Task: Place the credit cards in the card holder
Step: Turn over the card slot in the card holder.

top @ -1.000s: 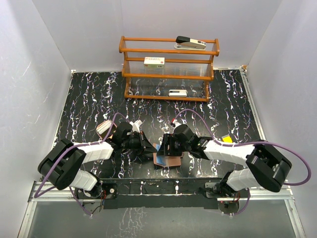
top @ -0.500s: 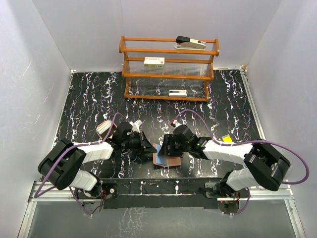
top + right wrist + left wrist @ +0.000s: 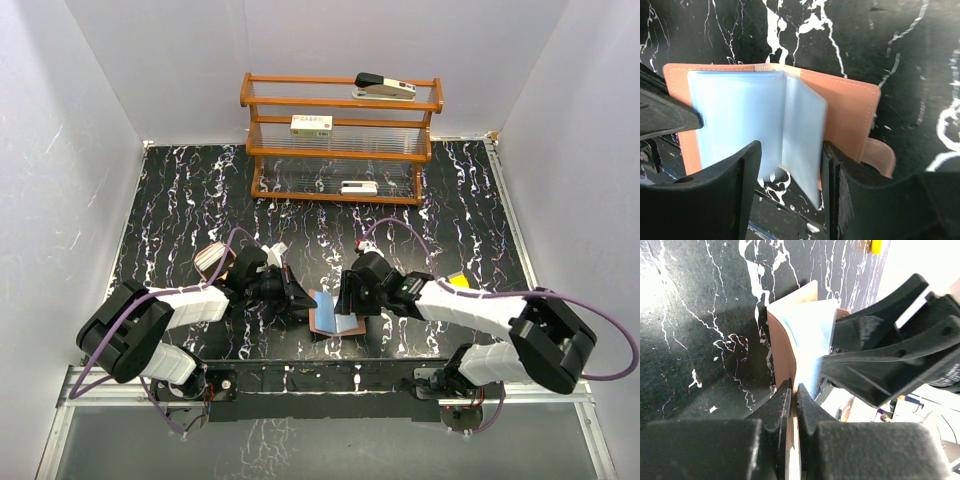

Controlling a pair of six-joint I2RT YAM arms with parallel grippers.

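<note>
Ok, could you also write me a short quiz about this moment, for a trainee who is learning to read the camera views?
1. True or false: the left gripper is shut on the leather cover of the card holder.
2. What stands between the fingers of the right gripper?
A. the bluish plastic pockets of the card holder
B. a loose credit card
C. a white box
3. Fill the gap: the card holder is lying ___ (open or closed).

Key: 1 true; 2 A; 3 open.
</note>
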